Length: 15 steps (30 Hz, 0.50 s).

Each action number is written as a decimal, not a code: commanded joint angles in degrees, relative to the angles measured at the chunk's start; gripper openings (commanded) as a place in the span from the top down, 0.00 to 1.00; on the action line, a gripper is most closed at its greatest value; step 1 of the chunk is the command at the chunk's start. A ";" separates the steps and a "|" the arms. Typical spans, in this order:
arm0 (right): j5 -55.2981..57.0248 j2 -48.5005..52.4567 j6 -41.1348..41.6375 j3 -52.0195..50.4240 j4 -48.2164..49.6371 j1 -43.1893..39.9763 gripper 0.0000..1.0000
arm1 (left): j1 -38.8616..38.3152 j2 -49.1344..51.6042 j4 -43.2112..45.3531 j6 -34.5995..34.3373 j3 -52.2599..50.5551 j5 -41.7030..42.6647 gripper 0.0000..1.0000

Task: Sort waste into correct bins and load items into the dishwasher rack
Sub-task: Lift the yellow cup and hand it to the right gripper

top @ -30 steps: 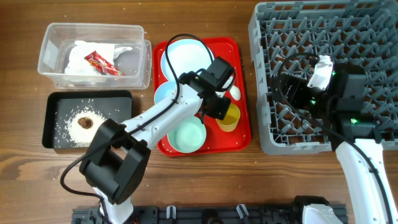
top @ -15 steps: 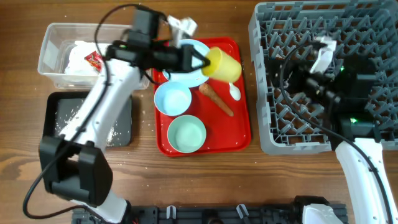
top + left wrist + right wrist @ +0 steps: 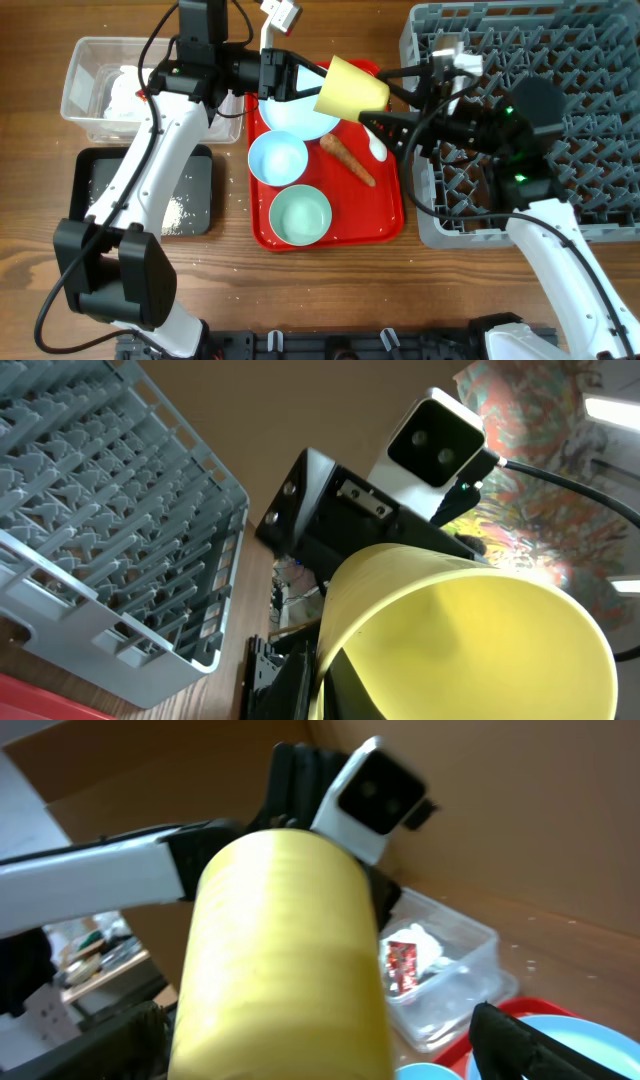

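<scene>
My left gripper (image 3: 303, 85) is shut on the rim of the small yellow cup (image 3: 351, 88) and holds it on its side above the red tray; the cup fills the left wrist view (image 3: 470, 630). My right gripper (image 3: 378, 97) is open, its fingers on either side of the cup's base (image 3: 285, 950), not closed on it. On the tray lie the pale blue plate (image 3: 292, 108), two bowls (image 3: 277, 158) (image 3: 300, 215), the orange-brown stick (image 3: 348, 160) and the white spoon (image 3: 377, 148). The grey rack (image 3: 570, 60) is on the right.
The clear tub (image 3: 85, 75) holds the white napkin (image 3: 122, 95) and the red wrapper (image 3: 403, 960). The black tray (image 3: 195, 185) below it holds rice grains (image 3: 175, 210). The red serving tray (image 3: 385, 215) sits between the bins and the rack.
My left gripper picked the yellow cup off the red tray, uncovering the stick, and raised it high above the tray. My right gripper swung left from the rack and now brackets the cup.
</scene>
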 commanded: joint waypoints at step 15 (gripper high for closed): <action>-0.24 0.90 1.51 0.70 5.90 3.41 0.15 | -1.77 -0.55 0.28 -0.24 0.57 1.97 0.96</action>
